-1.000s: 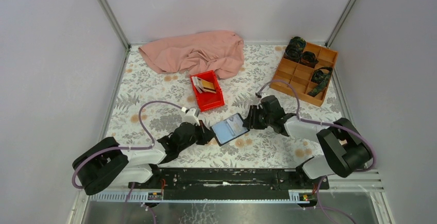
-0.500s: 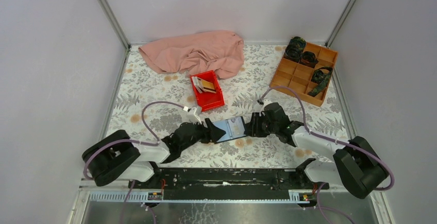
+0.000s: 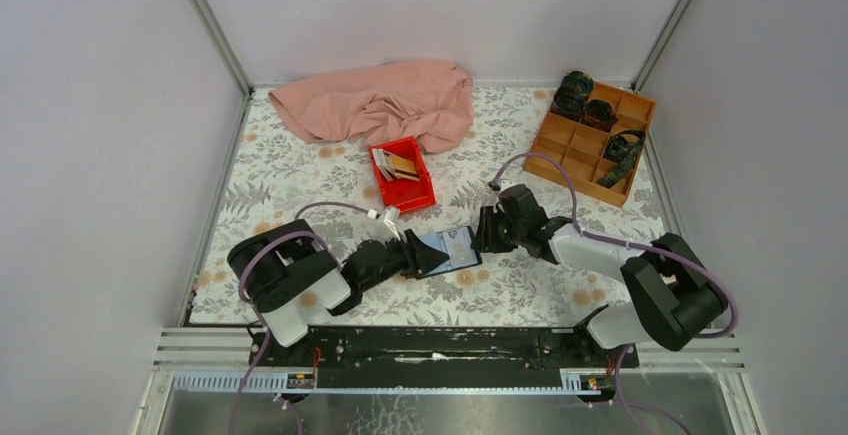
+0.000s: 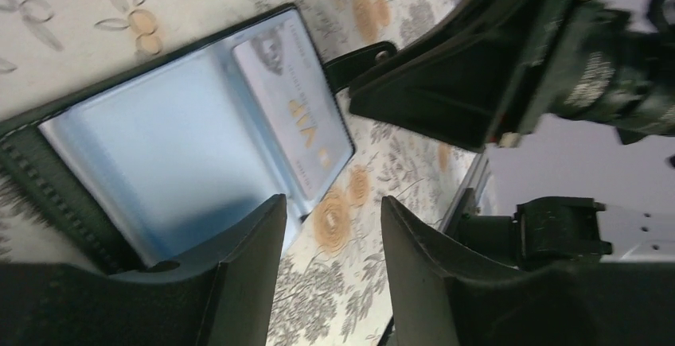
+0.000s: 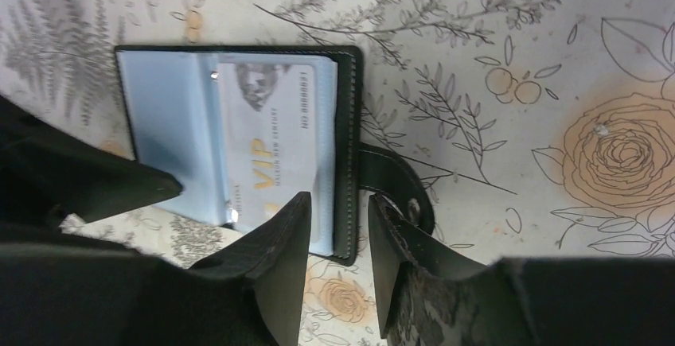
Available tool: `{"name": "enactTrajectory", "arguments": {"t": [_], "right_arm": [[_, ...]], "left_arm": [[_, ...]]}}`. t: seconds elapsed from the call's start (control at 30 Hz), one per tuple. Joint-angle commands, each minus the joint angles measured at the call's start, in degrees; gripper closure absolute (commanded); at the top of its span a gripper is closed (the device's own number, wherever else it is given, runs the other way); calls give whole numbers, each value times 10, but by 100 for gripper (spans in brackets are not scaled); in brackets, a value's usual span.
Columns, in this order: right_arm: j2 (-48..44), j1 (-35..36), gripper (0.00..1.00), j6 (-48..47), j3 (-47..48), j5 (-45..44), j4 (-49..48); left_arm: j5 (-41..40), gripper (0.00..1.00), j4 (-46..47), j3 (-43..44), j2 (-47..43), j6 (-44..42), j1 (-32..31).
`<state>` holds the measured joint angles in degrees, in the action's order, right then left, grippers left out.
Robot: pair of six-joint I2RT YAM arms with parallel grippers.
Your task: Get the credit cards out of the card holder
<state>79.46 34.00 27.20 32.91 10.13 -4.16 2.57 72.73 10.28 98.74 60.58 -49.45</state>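
The card holder (image 3: 458, 247) lies open on the flowered tablecloth between my two grippers, black outside and blue inside (image 4: 167, 147). A white credit card (image 4: 290, 107) marked VIP sits in its right pocket (image 5: 271, 143). My left gripper (image 4: 333, 203) is open with only tablecloth in the gap, and one finger hangs over the holder's near corner (image 3: 428, 253). My right gripper (image 5: 338, 203) is open and straddles the holder's black edge beside its strap (image 5: 390, 175); in the top view the right gripper (image 3: 482, 235) is at the holder's right end. More credit cards (image 3: 398, 165) lie in the red tray.
The red tray (image 3: 420, 197) stands just behind the holder. A pink cloth (image 3: 375, 103) is heaped at the back. At the back right is a wooden compartment box (image 3: 592, 140) with dark items in it. Grey walls close in both sides.
My left gripper went from shut to open and slid right, over the holder's left end. The left arm folded in toward the centre. The right gripper stayed at the holder's right edge.
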Motion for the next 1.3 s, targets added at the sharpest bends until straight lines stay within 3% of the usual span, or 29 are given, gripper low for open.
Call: {"name": "enactTrajectory", "arguments": {"t": [0.0, 0.33, 0.7, 1.27], "right_arm": [[31, -6, 60, -16, 19, -22, -20], [51, -6, 61, -17, 7, -15, -34], [70, -6, 62, -17, 7, -1, -46], [80, -2, 64, -13, -3, 58, -68]], "left_arm": [[-1, 46, 52, 19, -14, 7, 1], [-19, 46, -85, 73, -27, -40, 2], [-69, 51, -53, 15, -23, 10, 2], [-77, 45, -73, 54, 3, 26, 2]]}}
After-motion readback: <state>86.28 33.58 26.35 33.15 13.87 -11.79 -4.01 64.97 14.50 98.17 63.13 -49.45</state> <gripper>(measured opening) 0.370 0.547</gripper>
